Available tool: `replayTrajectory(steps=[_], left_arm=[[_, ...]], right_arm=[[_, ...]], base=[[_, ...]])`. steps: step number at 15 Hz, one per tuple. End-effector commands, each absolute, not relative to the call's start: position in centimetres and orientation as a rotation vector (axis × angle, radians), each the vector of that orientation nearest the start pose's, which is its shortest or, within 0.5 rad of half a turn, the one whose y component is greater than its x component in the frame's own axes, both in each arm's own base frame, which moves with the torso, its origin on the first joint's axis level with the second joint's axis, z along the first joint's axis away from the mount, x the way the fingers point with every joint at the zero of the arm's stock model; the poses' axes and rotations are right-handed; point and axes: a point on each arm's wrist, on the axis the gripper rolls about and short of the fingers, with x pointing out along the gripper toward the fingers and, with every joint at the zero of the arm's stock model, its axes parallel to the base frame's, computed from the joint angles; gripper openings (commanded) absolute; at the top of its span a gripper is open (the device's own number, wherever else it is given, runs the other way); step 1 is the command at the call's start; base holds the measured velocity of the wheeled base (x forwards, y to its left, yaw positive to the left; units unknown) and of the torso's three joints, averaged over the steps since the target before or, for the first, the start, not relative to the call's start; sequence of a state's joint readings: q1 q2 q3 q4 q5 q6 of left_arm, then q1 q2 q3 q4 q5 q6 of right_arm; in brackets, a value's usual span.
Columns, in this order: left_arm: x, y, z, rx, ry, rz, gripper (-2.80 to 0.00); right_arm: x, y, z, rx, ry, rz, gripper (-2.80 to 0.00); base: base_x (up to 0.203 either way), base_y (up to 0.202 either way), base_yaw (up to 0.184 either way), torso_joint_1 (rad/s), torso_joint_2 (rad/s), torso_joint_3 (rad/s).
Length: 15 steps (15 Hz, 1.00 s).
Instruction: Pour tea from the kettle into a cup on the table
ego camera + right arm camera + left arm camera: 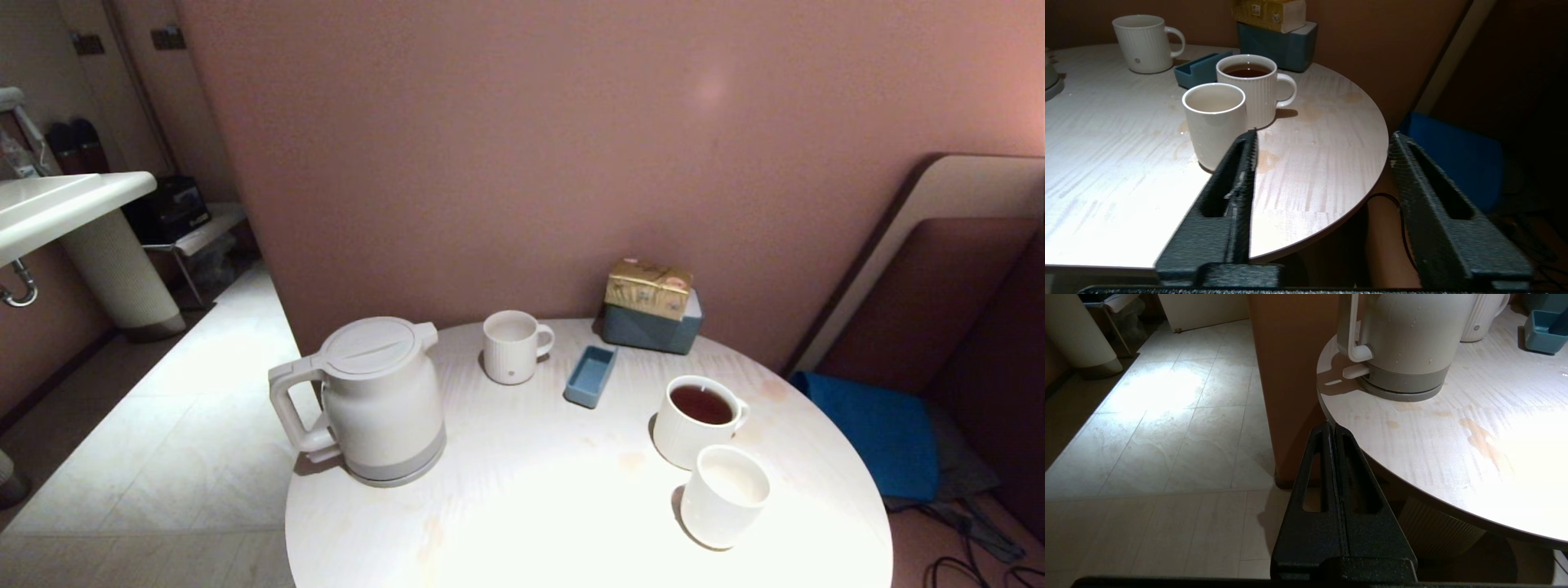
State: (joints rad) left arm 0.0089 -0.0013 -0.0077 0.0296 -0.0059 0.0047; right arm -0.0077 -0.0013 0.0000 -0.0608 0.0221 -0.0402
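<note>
From my station, starting at the left, the kettle [377,400] stands upright at the table's [522,506] left edge with its loop handle [287,408] jutting out past the rim, which I judge leaves it open to a grab from that side. My left hand [1331,430] sits low, short of the table edge, its fingers pressed together and holding nothing. Farther back, near the middle, a ribbed mug [512,346] stands beside a small blue tray [591,375] and a tissue box [651,314] at the wall. To the right, a wider mug [696,420] already holds tea [701,404]. The plain cup [723,495] stands just in front of it, empty as far as I can see, so I read it as the pouring target. My right hand [1323,139] waits off the table's right edge, fingers spread, gripping nothing.
</note>
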Motion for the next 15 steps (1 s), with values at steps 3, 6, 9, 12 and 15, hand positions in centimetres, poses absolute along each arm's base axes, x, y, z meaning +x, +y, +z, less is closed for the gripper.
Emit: replayTrajectory(steps=[3, 6, 9, 12, 15], left_arm=[[-2.34, -0.04, 7.46, 0.006, 0.022, 0.003, -2.8], [-2.34, -0.04, 7.46, 0.004, 0.021, 0.002, -2.8], [-2.34, -0.04, 7.46, 0.005, 0.021, 0.003, -2.8], [-2.34, -0.04, 7.46, 0.004, 0.021, 0.002, -2.8], [-2.34, -0.04, 7.46, 0.006, 0.021, 0.003, -2.8]], right_arm=[[-2.3, 0.07, 8.18, -0.044, -0.062, 0.014, -2.8], [-2.3, 0.07, 8.18, -0.039, -0.062, 0.014, -2.8], [-2.3, 0.07, 8.18, -0.038, -0.062, 0.013, -2.8], [-2.3, 0.07, 8.18, -0.038, -0.062, 0.013, -2.8], [-2.3, 0.06, 8.18, -0.038, -0.062, 0.011, -2.8]], base=[[0.0, 0.0, 0.0, 0.0, 0.0, 0.0], [0.0, 0.0, 0.0, 0.0, 0.0, 0.0], [0.0, 0.0, 0.0, 0.0, 0.0, 0.0], [0.0, 0.0, 0.0, 0.0, 0.0, 0.0], [0.0, 0.0, 0.0, 0.0, 0.0, 0.0]])
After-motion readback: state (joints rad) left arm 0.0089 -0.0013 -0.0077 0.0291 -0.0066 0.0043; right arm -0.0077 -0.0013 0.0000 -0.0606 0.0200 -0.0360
